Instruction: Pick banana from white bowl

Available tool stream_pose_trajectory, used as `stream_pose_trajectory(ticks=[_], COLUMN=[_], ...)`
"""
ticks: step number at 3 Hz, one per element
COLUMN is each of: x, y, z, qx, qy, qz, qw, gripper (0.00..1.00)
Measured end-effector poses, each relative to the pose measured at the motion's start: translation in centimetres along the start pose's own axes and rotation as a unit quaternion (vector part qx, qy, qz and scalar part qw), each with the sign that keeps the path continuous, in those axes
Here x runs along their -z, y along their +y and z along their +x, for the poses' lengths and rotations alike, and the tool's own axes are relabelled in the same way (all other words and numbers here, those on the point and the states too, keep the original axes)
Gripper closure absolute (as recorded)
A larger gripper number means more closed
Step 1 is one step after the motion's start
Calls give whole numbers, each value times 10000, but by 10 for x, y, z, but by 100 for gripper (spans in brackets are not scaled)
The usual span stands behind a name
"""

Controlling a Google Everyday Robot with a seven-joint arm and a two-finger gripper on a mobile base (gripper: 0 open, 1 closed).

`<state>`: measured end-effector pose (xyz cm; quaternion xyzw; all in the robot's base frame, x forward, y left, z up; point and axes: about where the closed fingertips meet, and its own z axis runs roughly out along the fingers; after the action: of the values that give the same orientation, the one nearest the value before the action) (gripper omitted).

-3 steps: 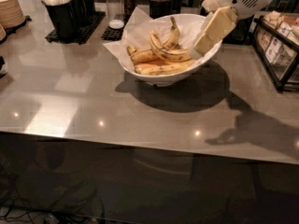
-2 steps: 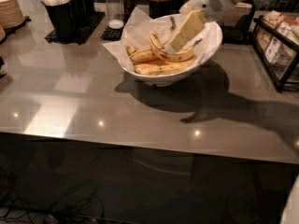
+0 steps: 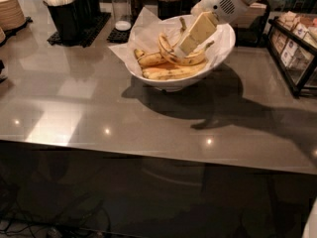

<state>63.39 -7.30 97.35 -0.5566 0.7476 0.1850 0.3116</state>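
So the banana [image 3: 192,60] sits right under your gripper [image 3: 181,49] tip, curled in the white bowl [image 3: 224,50] with flatter bananas [image 3: 167,74] just left and below. Your gripper's wide open.

One white bowl [image 3: 168,84] on the one table [image 3: 148,118] holds at least three bananas [image 3: 171,74], the strongly curved banana [image 3: 195,59] among them, one gripper [image 3: 184,46] low over them, two shakers [image 3: 119,6] behind.
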Motion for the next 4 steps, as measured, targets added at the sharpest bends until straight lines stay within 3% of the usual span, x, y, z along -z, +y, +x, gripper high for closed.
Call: stream_pose_trajectory(ticks=[1, 2, 4], x=[-3, -9, -35], y=[-1, -4, -24], z=[1, 2, 13], qx=[-34, -119, -501], qy=[-10, -35, 70], qz=[10, 33, 390], qw=[10000, 9999, 9980], gripper=[26, 41, 40])
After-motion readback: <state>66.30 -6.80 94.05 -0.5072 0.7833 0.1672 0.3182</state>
